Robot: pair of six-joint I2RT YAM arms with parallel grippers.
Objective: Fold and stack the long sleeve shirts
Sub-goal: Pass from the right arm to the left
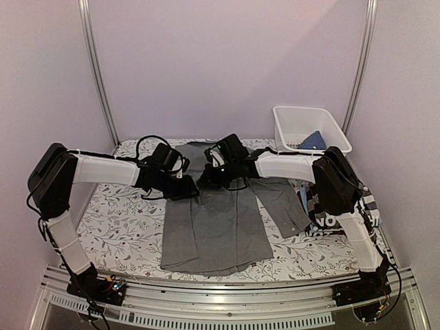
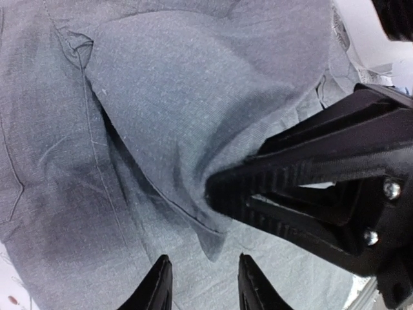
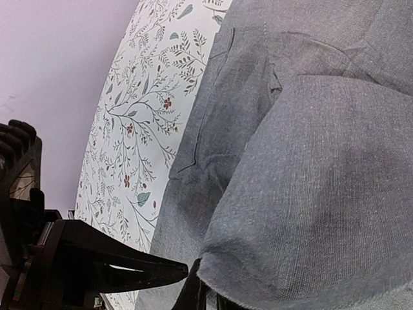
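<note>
- The grey shirt [image 1: 216, 227] is spread in the middle of the counter [image 1: 117, 220].
- A fold in its far part is grasped by the right claw [image 2: 214, 194] and is lifted off the cloth.
- The left claw [image 2: 204, 287] is seen released, with fingers apart, just beside this fold.
- A dark shirt with white letters [image 1: 323, 223] is seen at the right, partly hidden by the right arm.

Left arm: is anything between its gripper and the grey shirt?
Nothing visible. The left gripper, open, sits right over the grey shirt. The right gripper, pinching a raised fold of it, is beside it, not in the path.
</note>
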